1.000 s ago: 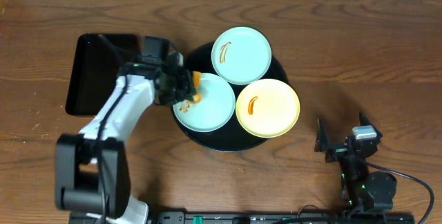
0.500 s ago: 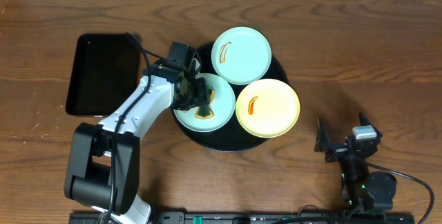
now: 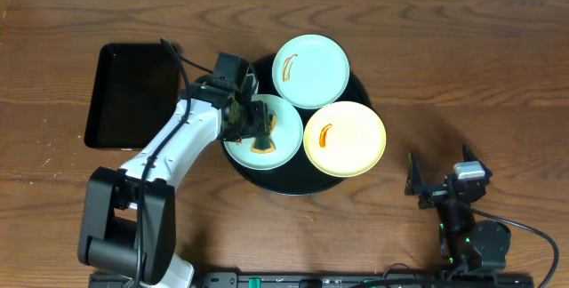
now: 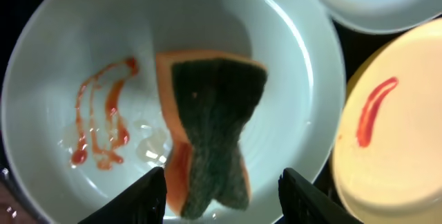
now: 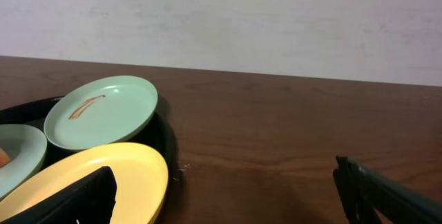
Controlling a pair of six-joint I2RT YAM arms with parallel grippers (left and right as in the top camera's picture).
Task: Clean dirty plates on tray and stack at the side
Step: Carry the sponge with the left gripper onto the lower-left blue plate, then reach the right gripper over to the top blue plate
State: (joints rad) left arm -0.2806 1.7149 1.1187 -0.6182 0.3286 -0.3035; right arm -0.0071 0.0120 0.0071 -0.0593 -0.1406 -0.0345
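Round black tray (image 3: 276, 184) is recorded carrying 3 dirty plates (image 3: 311, 70): 2 mint, 1 yellow. Left gripper (image 4: 222, 182) is held partly open over the left mint plate (image 4: 290, 58), fingers straddling, not clamping, a sponge (image 4: 214, 113) lying on it. Right gripper (image 5: 224, 182) is spread wide, empty, well apart.

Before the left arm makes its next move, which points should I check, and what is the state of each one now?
1. Sponge lies on the near mint plate: ok.
2. Left gripper is open over the sponge, not clamping it: ok.
3. Near mint plate is clean: not ok, a red smear lies beside the sponge.
4. Yellow plate and far mint plate are clean: not ok, each has a smear.
5. Plates are stacked beside the tray: not ok, all three sit on it.
6. Right gripper is open and away from the tray: ok.
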